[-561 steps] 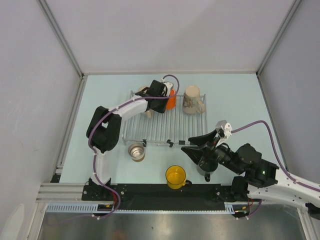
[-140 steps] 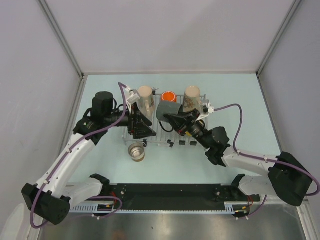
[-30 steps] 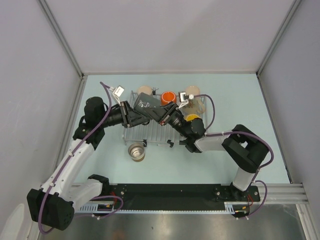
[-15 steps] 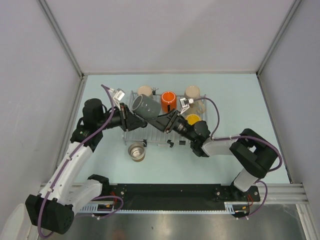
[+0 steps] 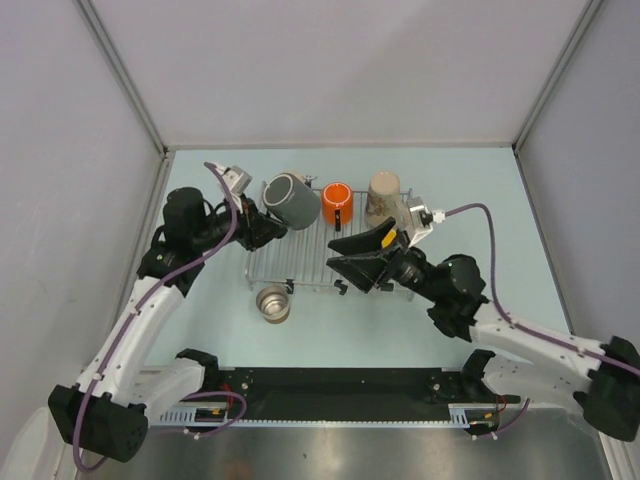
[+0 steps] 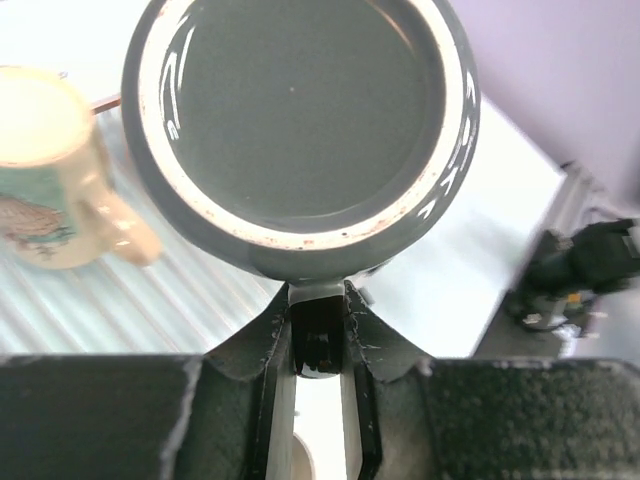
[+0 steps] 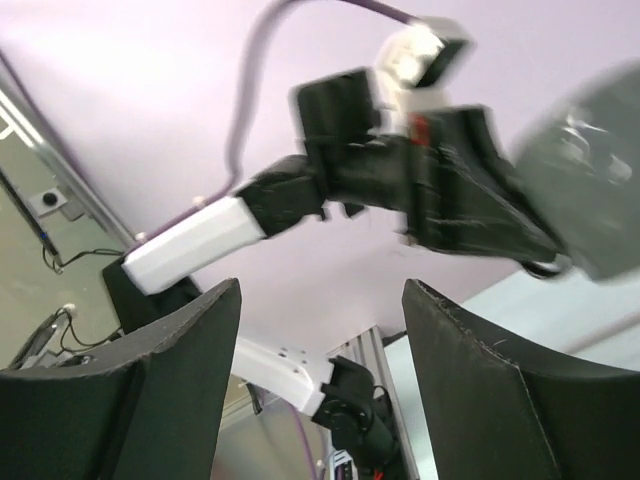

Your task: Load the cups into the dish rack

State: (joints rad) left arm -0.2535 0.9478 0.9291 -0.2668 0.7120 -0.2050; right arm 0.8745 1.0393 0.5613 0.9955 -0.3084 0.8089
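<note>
While hanging over the flat silver wire dish rack (image 5: pixel 300 262), left gripper (image 6: pixel 318 300): jaws clamped on handle of round dark grey mug (image 6: pixel 300 130).
Right gripper (image 5: pixel 346 257): jaws wide apart.

- The top view looks down from above and behind the arm bases, taking in the whole desk (image 5: pixel 470 200) and the dish rack (image 5: pixel 300 262).
- The left wrist view looks along the left pincer (image 6: pixel 318 300), very near the dark grey mug (image 6: pixel 300 110), with rack wires behind.
- The right wrist view looks out past the right pincer (image 7: pixel 322 295), tilted upward, toward the left arm (image 7: pixel 200 240) and the same mug, blurred.
</note>
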